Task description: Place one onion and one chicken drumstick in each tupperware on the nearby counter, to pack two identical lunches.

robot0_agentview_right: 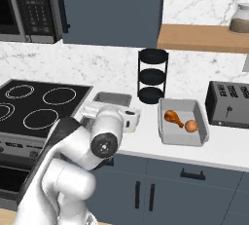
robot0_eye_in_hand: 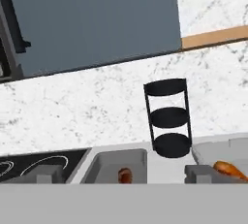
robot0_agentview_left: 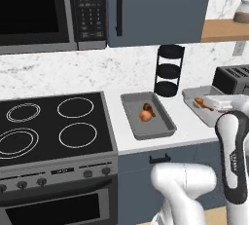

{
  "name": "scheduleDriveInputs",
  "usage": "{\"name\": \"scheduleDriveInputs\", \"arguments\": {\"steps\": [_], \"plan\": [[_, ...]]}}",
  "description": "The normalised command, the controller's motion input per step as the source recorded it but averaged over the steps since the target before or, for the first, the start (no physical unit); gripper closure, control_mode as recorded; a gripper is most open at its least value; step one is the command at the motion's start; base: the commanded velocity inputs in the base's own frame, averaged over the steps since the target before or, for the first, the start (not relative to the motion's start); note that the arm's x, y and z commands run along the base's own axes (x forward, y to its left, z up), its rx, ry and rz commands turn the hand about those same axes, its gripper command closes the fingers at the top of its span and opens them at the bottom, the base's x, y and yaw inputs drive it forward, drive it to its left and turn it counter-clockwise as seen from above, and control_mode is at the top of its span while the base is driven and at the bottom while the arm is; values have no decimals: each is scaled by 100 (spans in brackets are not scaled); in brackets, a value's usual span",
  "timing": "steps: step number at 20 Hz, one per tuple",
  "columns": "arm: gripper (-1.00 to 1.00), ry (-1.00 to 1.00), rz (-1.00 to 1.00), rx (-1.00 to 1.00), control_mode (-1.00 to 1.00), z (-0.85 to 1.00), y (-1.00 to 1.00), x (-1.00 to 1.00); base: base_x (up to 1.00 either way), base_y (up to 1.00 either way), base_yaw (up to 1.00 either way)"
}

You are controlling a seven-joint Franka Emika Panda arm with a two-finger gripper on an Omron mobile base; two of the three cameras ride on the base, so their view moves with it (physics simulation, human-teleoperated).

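Two grey tupperware trays sit on the white counter (robot0_agentview_left: 190, 127). The left tupperware (robot0_agentview_left: 156, 127) holds an orange onion (robot0_agentview_left: 145, 116) and a brown chicken drumstick (robot0_agentview_left: 148, 107). In the right tupperware (robot0_agentview_right: 181, 134) lie a drumstick (robot0_agentview_right: 172, 117) and an onion (robot0_agentview_right: 191, 126). My gripper (robot0_eye_in_hand: 123, 173) hovers high over the counter's front between the trays and faces the back wall. Its fingers (robot0_eye_in_hand: 46, 173) stand wide apart, open and holding nothing. My arm hides part of the left tupperware (robot0_agentview_right: 113, 98) in the right base view.
A black three-tier rack (robot0_agentview_left: 168, 70) stands against the marble wall behind the trays. A black toaster (robot0_agentview_right: 228, 104) sits to the right and a black stovetop (robot0_agentview_left: 48, 124) to the left. A microwave (robot0_agentview_left: 39, 9) and a blue cabinet hang overhead, beside a wooden shelf (robot0_agentview_right: 204, 38).
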Motion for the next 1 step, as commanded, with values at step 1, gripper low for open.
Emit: {"name": "scheduleDriveInputs", "arguments": {"steps": [1], "plan": [[-100, -3, 0, 0, -100, -5, -36, -97, 0, 0, 0]]}}
